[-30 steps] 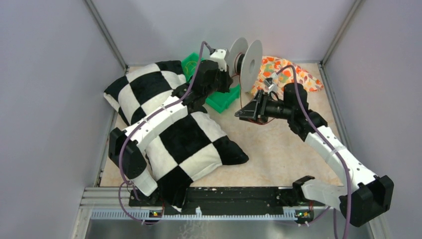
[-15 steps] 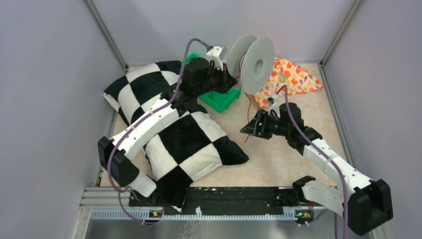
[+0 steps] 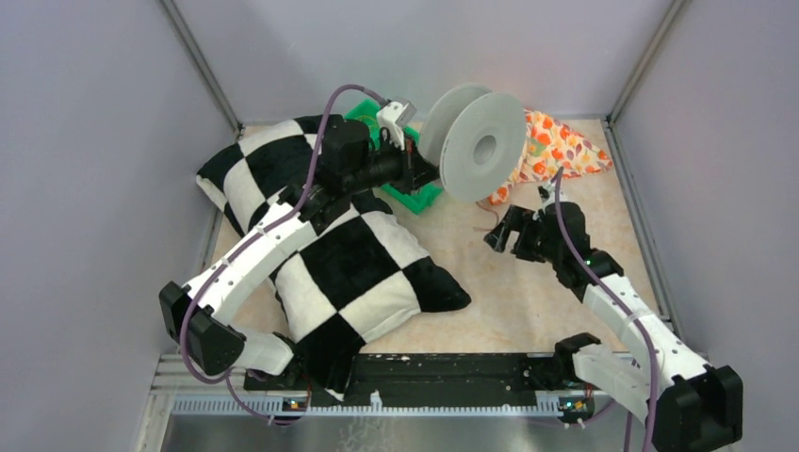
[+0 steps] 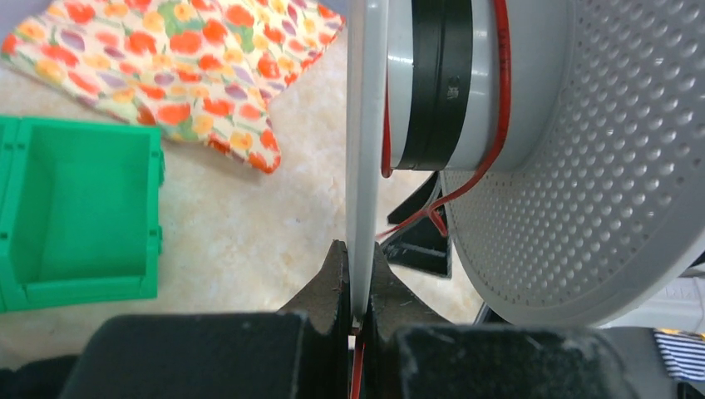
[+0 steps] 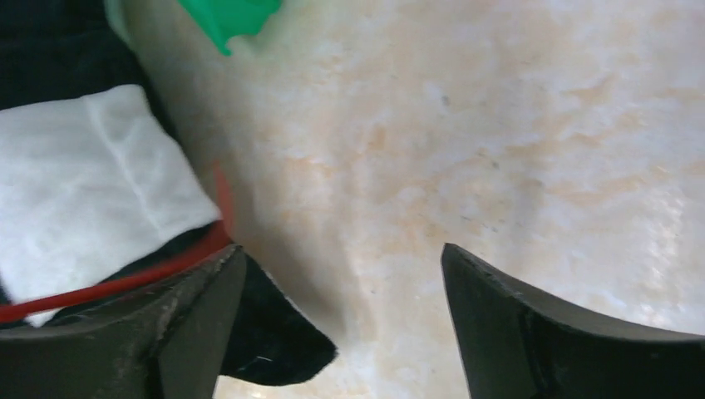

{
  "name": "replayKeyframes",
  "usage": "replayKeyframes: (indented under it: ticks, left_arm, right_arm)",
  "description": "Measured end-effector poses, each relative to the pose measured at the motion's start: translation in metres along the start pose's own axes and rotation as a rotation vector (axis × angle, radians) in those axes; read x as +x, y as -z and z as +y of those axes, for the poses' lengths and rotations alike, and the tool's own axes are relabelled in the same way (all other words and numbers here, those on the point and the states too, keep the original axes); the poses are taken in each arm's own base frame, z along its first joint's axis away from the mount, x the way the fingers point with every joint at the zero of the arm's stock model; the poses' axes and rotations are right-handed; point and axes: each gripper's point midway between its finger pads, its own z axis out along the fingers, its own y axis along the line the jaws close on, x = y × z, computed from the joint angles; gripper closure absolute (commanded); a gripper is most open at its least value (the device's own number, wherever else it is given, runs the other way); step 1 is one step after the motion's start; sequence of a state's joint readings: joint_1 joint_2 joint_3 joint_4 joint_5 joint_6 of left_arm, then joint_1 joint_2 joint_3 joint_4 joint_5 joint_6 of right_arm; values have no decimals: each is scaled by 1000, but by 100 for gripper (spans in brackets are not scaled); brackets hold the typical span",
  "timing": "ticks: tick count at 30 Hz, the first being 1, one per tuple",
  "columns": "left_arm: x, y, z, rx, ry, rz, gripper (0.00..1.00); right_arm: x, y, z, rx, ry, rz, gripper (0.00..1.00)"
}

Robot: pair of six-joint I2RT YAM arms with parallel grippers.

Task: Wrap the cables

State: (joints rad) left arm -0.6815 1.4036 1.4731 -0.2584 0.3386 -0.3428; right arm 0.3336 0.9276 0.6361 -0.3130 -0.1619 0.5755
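Note:
My left gripper (image 3: pixel 421 170) (image 4: pixel 358 249) is shut on the rim of one flange of a white spool (image 3: pixel 474 141) (image 4: pixel 532 158) and holds it in the air above the back of the table. The thin red cable (image 4: pixel 500 116) is wound a few turns round the spool's hub, and a strand hangs down from it (image 3: pixel 489 218). My right gripper (image 3: pixel 500 235) (image 5: pixel 341 249) stands open below and to the right of the spool, with nothing between its fingers. In the right wrist view, a red strand (image 5: pixel 125 283) runs across the outside of its left finger.
A black-and-white checkered pillow (image 3: pixel 349 254) (image 5: pixel 83 183) covers the left half of the table, under the left arm. A green bin (image 3: pixel 417 194) (image 4: pixel 75 216) sits behind it. A floral cloth (image 3: pixel 556 146) (image 4: pixel 183 66) lies at the back right. Grey walls close in on three sides.
The left arm has raised the spool and turned its flange toward the camera. The right gripper has opened and drawn back to the right and nearer.

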Motion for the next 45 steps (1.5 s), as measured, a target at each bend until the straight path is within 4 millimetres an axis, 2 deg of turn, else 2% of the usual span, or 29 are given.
replayKeyframes:
  ticks: [2, 6, 8, 11, 14, 16, 21, 24, 27, 30, 32, 35, 39, 45]
  left_arm:
    - [11, 3, 7, 1, 17, 23, 100]
    - [25, 4, 17, -6, 41, 57, 100]
    - [28, 5, 20, -4, 46, 64, 100]
    - [31, 7, 27, -14, 48, 73, 100]
    - [30, 9, 37, -44, 55, 71, 100]
    - [28, 10, 43, -71, 64, 61, 100]
    - [16, 12, 53, -126, 109, 19, 100]
    - [-6, 12, 46, -111, 108, -20, 100]
    - [-32, 12, 33, -61, 73, -74, 100]
    - [-46, 14, 22, -6, 24, -109, 100]
    - [-45, 15, 18, 27, 11, -102, 100]
    - [-41, 14, 13, 75, 9, -78, 100]
    - [-37, 11, 8, 125, 13, -49, 100]
    - [-33, 12, -1, 187, 29, -20, 100]
  right_arm:
    - [0, 4, -14, 53, 13, -20, 2]
    - [11, 13, -48, 207, 16, -21, 1]
    - [16, 19, -58, 263, -1, -17, 1]
    - [22, 23, -66, 305, -38, -4, 1]
    - [25, 25, -64, 313, -95, 6, 2]
    - [25, 25, -55, 275, -153, 3, 4]
    - [4, 11, -9, 64, -322, -46, 4]
    - [4, -5, 13, -34, -416, 13, 5]
    - [15, -26, 29, -100, -533, 130, 5]
    - [13, -38, 48, -199, -676, 184, 6]
    - [8, -38, 57, -261, -747, 187, 6]
    - [-9, -35, 72, -342, -800, 162, 6]
    - [-33, -32, 89, -437, -801, 115, 7]
    - [-54, -36, 108, -540, -786, 103, 12]
